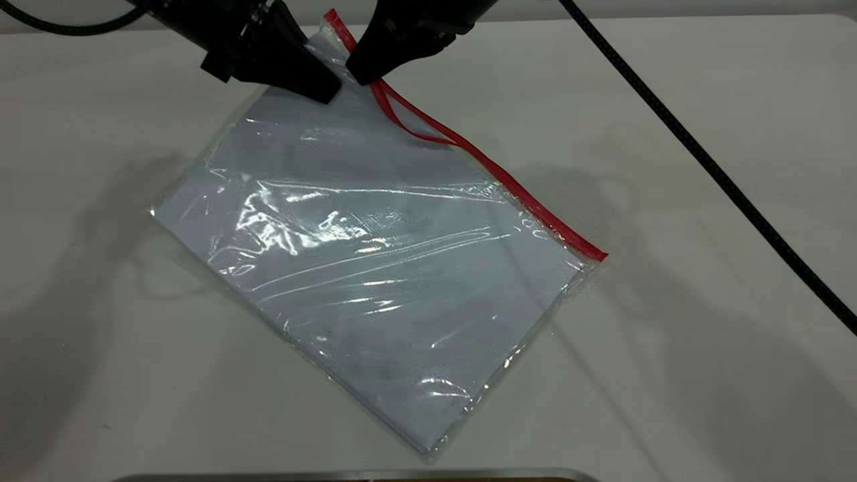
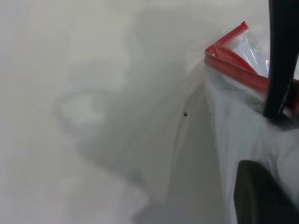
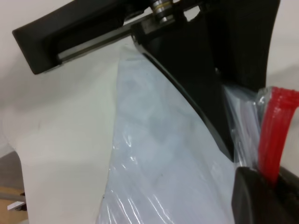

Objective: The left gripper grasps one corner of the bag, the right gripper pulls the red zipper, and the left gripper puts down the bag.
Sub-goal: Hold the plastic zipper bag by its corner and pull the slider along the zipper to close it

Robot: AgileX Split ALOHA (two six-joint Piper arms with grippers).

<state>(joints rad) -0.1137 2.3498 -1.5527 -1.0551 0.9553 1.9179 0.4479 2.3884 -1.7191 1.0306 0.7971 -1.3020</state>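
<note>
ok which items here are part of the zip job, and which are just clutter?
Job:
- bag
- red zipper, partly split open near the top
- corner of the bag, held up
- left gripper, shut on the bag
- right gripper, at the zipper

Clutter:
- braided black cable
- grey edge at the table's near side

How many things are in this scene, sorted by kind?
Grippers: 2, left gripper and right gripper
Bags: 1, clear bag with red zipper
Braided cables: 1
Tables: 1
Total: 5
</note>
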